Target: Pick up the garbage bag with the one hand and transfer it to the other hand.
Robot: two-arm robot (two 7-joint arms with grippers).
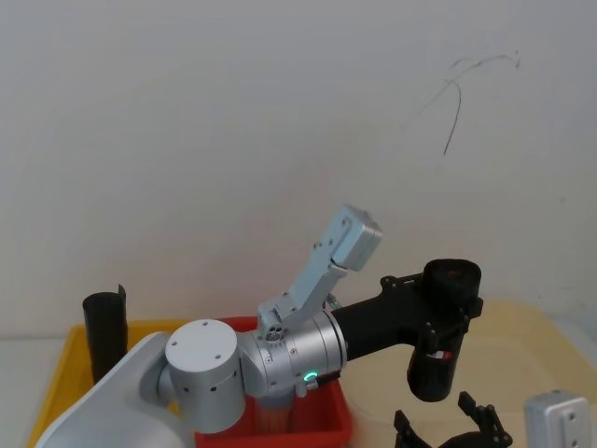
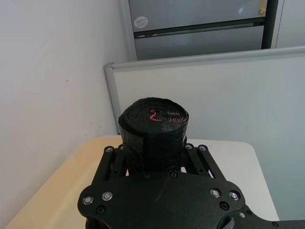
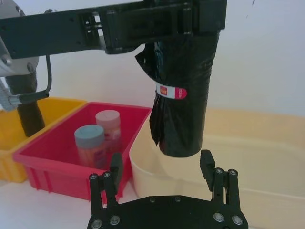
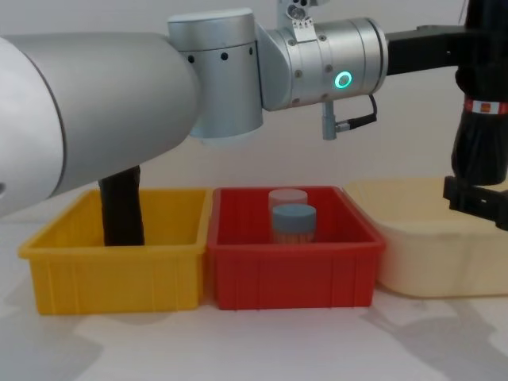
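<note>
With the left gripper [image 3: 183, 19] clamped on its top, the garbage bag roll [image 3: 183, 95] is held upright over the cream tub [image 3: 267, 143], and the right gripper [image 3: 162, 167], fingers apart just beneath, is best raised around its lower half and closed firmly before the top is released.

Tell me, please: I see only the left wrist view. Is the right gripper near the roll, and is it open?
Observer: Yes. The right gripper waits just below the garbage bag with its fingers open, one on each side, not touching it.
Operator: What is under the bag, if it falls?
Observer: The cream bin. The bag hangs upright above it, held near its top by the left gripper.
</note>
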